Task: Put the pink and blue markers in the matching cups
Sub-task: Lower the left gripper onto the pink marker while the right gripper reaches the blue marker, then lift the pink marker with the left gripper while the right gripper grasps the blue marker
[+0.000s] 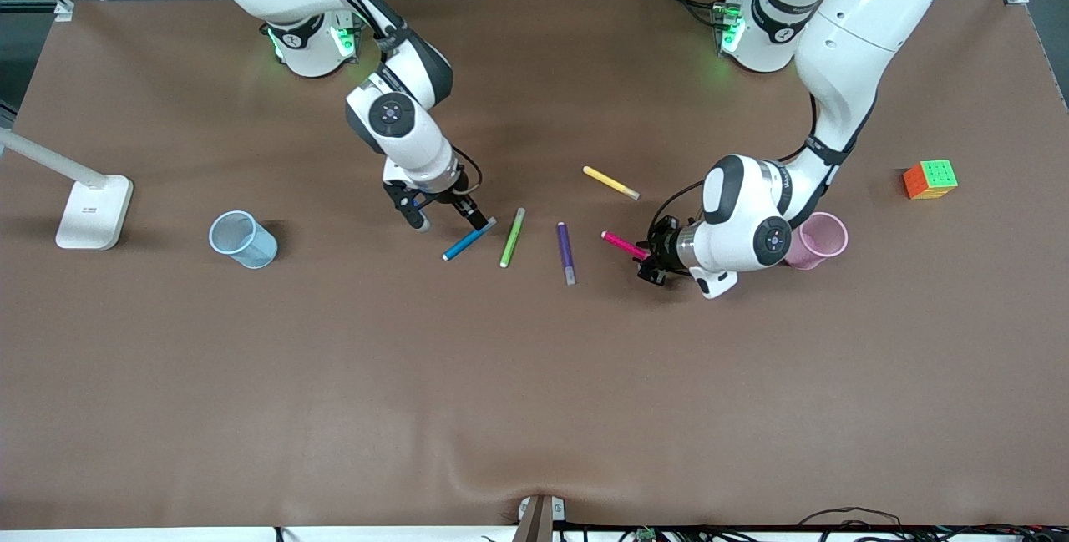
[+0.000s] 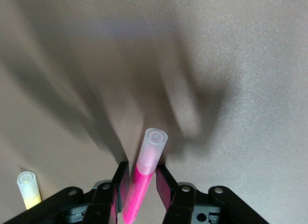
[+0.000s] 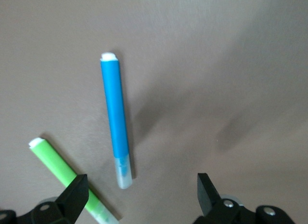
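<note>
front view is showing the left gripper closing around the pink marker on the table to pick it up, while the right gripper, fingers spread, is hovering over the blue marker, well apart from the blue cup.

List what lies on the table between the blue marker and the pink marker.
In the front view, two pens lie between the blue marker and the pink marker: a lime-green pen, then a dark purple pen.
</note>
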Robot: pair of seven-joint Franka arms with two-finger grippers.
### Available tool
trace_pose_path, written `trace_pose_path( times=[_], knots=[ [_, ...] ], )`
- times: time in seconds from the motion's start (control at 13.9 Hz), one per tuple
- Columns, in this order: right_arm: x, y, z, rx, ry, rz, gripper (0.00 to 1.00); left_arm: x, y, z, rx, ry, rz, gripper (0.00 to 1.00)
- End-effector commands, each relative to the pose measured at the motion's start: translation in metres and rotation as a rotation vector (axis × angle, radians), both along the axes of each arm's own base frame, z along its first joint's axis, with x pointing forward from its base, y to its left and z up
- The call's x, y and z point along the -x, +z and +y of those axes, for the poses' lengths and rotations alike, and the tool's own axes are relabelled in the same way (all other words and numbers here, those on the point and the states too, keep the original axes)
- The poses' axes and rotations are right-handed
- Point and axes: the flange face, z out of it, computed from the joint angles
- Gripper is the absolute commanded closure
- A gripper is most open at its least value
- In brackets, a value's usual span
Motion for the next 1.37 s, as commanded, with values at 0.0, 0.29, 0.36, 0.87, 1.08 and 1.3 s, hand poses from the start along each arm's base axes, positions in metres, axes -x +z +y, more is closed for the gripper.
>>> trace_pose_path(
  times=[0.0,0.29,0.36,0.87,1.08,1.3],
  knots=[
    [0.0,-0.006,0.023,0.008,-0.035,-0.014,0.0,0.002,-0.012,0.0,0.007,0.0,0.015,1.0],
    [0.007,-0.019,0.036,0.04,-0.063,-0.032,0.24,-0.006,0.013,0.001,0.005,-0.009,-0.021,1.0],
    [0.009,-0.02,0.037,0.046,-0.071,-0.037,0.29,-0.008,0.023,0.001,0.004,-0.009,-0.036,1.0],
    [0.009,-0.028,0.044,0.058,-0.09,-0.053,0.71,-0.031,0.141,0.034,-0.05,-0.091,-0.03,1.0],
    [0.009,-0.027,0.044,0.06,-0.09,-0.055,1.0,-0.037,0.179,0.04,-0.115,-0.15,-0.081,1.0],
    [0.003,-0.02,0.042,0.109,-0.109,-0.049,1.0,-0.05,0.219,0.052,-0.193,-0.223,-0.092,1.0]
  ],
)
